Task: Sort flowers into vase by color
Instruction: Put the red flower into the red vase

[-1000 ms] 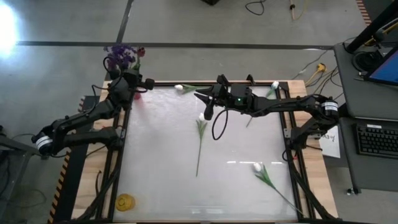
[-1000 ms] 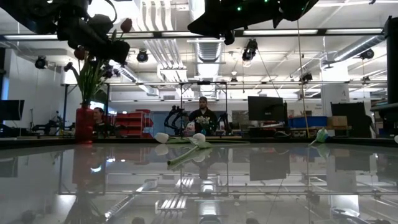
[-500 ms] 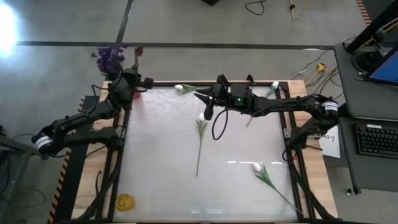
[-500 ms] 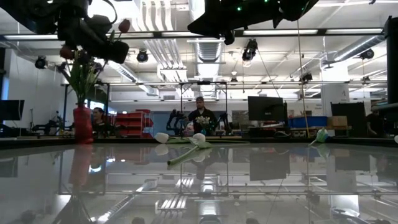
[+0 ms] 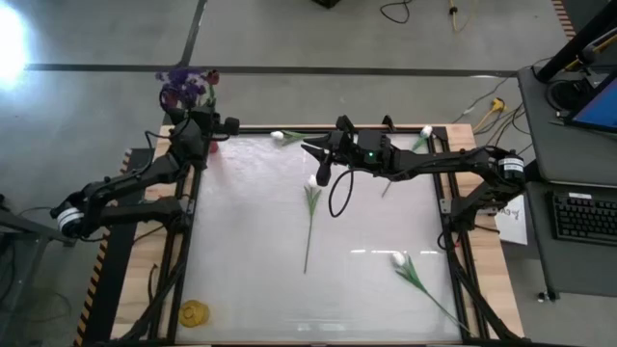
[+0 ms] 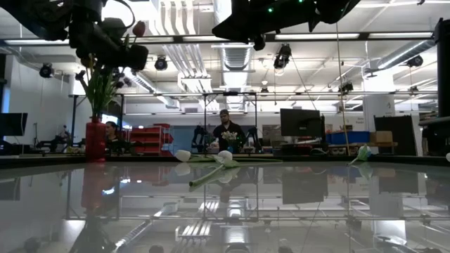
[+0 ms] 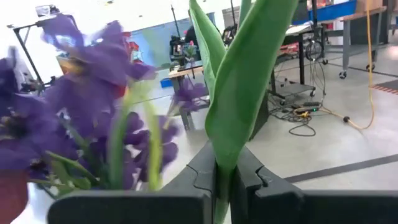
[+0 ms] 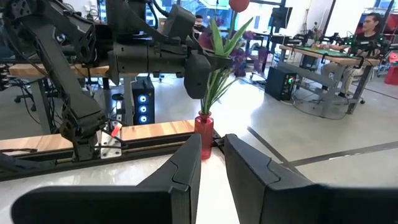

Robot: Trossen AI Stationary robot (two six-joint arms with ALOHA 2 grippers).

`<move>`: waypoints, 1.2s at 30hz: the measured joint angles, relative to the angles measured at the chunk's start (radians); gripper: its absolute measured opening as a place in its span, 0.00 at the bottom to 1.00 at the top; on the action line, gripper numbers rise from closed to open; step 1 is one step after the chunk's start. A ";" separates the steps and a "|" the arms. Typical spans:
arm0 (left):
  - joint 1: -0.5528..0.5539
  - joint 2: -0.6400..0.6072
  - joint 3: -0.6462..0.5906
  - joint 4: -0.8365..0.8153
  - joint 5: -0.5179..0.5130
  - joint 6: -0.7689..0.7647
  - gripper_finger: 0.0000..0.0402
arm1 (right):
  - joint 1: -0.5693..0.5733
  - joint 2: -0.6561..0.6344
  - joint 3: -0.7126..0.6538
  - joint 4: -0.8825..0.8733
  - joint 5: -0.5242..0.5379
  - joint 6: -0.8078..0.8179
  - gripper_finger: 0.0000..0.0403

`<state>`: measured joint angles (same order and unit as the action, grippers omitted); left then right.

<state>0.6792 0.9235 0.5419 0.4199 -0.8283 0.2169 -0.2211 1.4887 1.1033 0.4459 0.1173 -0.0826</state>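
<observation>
Nearest the camera, white tulip buds on long green stems (image 5: 310,217) lie scattered across the glossy white table (image 5: 251,260), beneath the right gripper (image 5: 315,166), which hovers mid-table with its dark fingers parted around nothing. Farther back, at the table's far left corner, the left gripper (image 7: 225,180) is clamped on the green stem of a dark red tulip (image 8: 238,5) above the small red vase (image 8: 204,134), beside purple blossoms (image 7: 68,93).

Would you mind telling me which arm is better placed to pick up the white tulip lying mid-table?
The right arm: its open end effector hovers high above that white tulip, while the left end effector is shut on the red tulip at the red vase.
</observation>
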 joint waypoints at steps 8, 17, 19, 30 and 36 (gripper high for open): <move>0.000 0.056 0.000 0.077 -0.001 0.016 0.00 | 0.000 0.000 0.000 -0.005 0.000 -0.007 0.16; -0.003 0.072 0.021 0.077 0.008 0.020 0.00 | -0.006 0.000 0.000 -0.015 0.014 -0.007 0.16; -0.003 0.067 0.025 0.077 0.012 0.020 0.00 | -0.007 0.000 0.000 -0.014 0.015 -0.007 0.16; -0.004 0.064 0.034 0.077 0.059 -0.028 0.00 | -0.007 0.000 0.000 -0.014 0.016 -0.005 0.16; -0.016 0.064 0.034 0.076 0.088 -0.054 0.00 | -0.007 0.000 0.000 -0.015 0.016 -0.004 0.16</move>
<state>0.6630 0.9878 0.5755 0.4957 -0.7406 0.1627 -0.2279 1.4887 1.1030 0.4313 0.1329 -0.0864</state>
